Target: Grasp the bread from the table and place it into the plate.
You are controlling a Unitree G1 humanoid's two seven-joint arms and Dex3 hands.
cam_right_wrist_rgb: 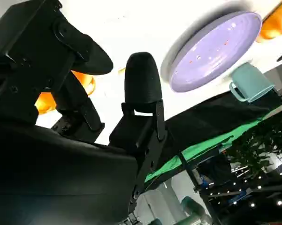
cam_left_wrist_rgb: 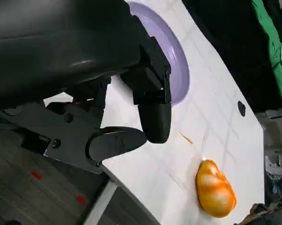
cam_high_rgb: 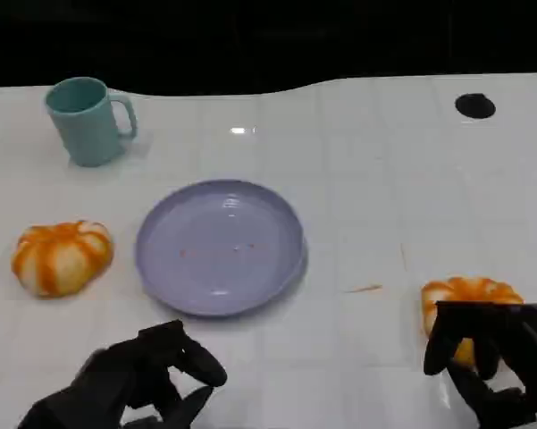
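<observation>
White tiled table point(cam_high_rgb: 357, 179), dark backdrop; right hand point(cam_high_rgb: 491, 357) fingers in front of bread point(cam_high_rgb: 469, 299), left hand point(cam_high_rgb: 134, 380) shut, holding nothing

Right bread point(cam_high_rgb: 469, 295) partly behind right hand point(cam_high_rgb: 496, 357), grip perhaps unclosed

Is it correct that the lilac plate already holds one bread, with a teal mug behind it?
Not quite: the lilac plate holds no bread, as the head view shows. One bread lies left of it and another bread right, on the table. The teal mug does stand behind it.
</observation>
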